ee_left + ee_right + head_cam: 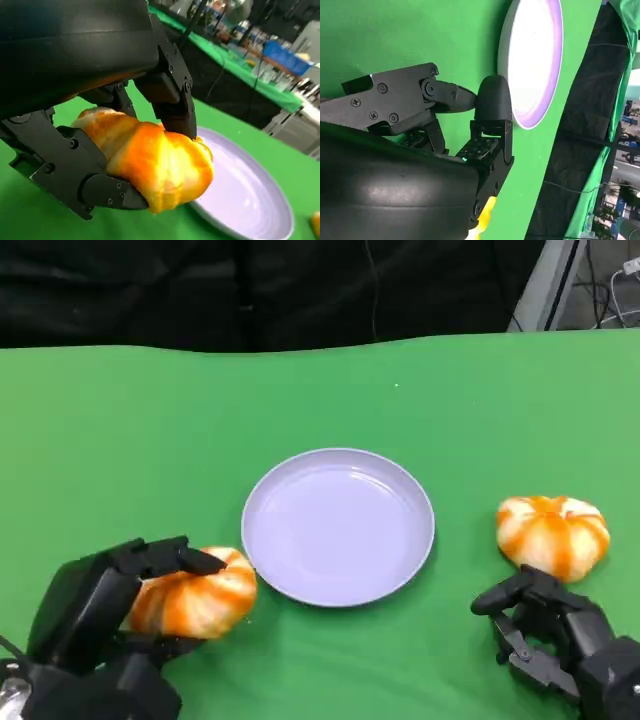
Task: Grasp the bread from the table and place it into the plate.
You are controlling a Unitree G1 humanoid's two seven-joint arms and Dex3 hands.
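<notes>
An orange-and-white bread roll [200, 602] sits in my left hand [105, 615], just left of the lilac plate [338, 525]. In the left wrist view the black fingers [65, 165] grip the roll [155, 167] from both sides, close to the plate's rim [240, 227]. I cannot tell whether it is off the cloth. A second roll [552, 535] lies on the table right of the plate. My right hand [555, 635] hovers just in front of it, fingers [440, 97] closed and holding nothing.
Green cloth covers the table [150, 440]. A black backdrop [250, 290] runs along its far edge. Bare cloth lies beyond the plate and between the two hands.
</notes>
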